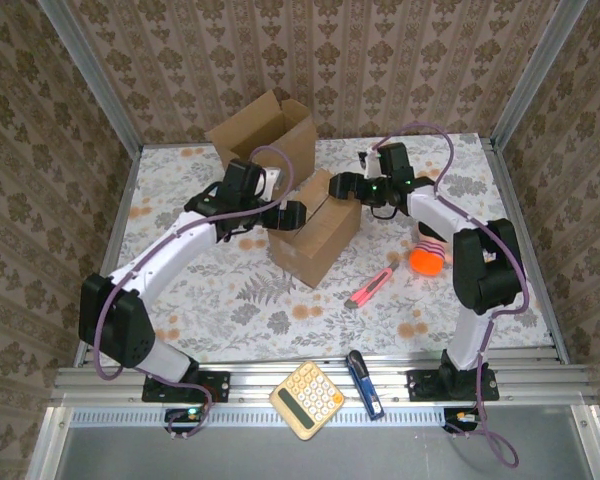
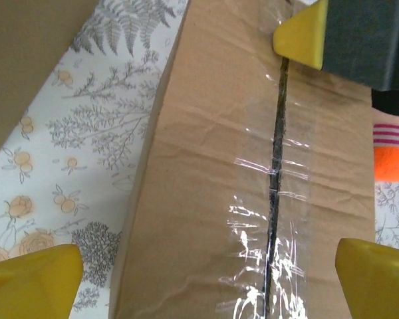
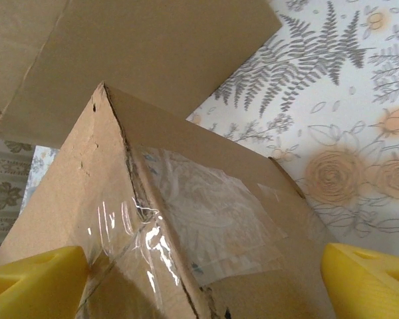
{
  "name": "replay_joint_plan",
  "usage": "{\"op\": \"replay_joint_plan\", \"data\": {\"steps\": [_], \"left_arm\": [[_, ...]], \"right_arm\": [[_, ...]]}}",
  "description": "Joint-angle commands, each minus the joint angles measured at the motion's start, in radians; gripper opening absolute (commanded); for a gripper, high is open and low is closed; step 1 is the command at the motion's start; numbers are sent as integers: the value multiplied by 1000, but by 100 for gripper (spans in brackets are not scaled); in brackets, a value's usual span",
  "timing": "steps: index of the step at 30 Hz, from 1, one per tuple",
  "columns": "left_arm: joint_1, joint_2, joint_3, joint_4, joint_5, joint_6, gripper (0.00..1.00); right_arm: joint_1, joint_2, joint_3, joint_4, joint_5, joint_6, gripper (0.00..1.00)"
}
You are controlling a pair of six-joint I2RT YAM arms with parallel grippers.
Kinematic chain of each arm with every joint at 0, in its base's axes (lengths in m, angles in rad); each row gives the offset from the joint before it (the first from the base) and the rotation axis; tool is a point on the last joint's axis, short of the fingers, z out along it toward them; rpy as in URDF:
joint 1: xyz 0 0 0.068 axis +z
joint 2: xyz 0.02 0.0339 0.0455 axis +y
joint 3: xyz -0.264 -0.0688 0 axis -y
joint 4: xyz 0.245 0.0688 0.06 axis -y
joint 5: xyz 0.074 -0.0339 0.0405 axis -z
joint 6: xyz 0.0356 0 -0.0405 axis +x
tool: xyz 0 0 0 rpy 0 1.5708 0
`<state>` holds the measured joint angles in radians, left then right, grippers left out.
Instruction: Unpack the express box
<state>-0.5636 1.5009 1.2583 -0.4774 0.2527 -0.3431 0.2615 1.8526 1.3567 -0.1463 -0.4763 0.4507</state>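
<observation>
The express box (image 1: pixel 318 240) is a brown carton lying in the middle of the table, clear tape along its top seam (image 2: pixel 277 166). My left gripper (image 1: pixel 290 215) hovers open over its left end, and its yellow fingertips (image 2: pixel 33 282) stand wide apart above the box top (image 2: pixel 206 199). My right gripper (image 1: pixel 342 187) is open at the far end of the box. Between its fingertips (image 3: pixel 369 279) lie a box corner and a taped end (image 3: pixel 206 219). One of the right gripper's fingertips (image 2: pixel 299 36) touches the seam in the left wrist view.
A second, open carton (image 1: pixel 265 135) stands at the back. A pink utility knife (image 1: pixel 370 288) and an orange, pink-striped object (image 1: pixel 427 258) lie right of the box. A yellow calculator (image 1: pixel 307 400) and a blue tool (image 1: pixel 364 383) rest on the front rail.
</observation>
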Motion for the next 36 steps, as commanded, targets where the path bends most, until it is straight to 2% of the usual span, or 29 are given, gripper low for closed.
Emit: {"op": "replay_joint_plan", "data": {"steps": [1, 4, 12, 18, 26, 36], "left_arm": [[-9, -25, -46, -6, 21, 0, 96], [-9, -72, -93, -10, 23, -14, 96], [-13, -197, -221, 48, 65, -71, 96], [-22, -238, -269, 103, 86, -91, 96], [-22, -195, -227, 89, 6, -33, 96], [-65, -170, -254, 139, 77, -64, 94]], "right_arm": [[21, -31, -29, 11, -2, 32, 95], [24, -69, -45, 16, 22, 53, 100], [26, -228, -103, -45, 186, 98, 100], [45, -306, -165, -59, 202, 139, 100], [109, -278, -184, -69, 244, 169, 100], [124, -180, -87, -64, 210, 119, 100]]}}
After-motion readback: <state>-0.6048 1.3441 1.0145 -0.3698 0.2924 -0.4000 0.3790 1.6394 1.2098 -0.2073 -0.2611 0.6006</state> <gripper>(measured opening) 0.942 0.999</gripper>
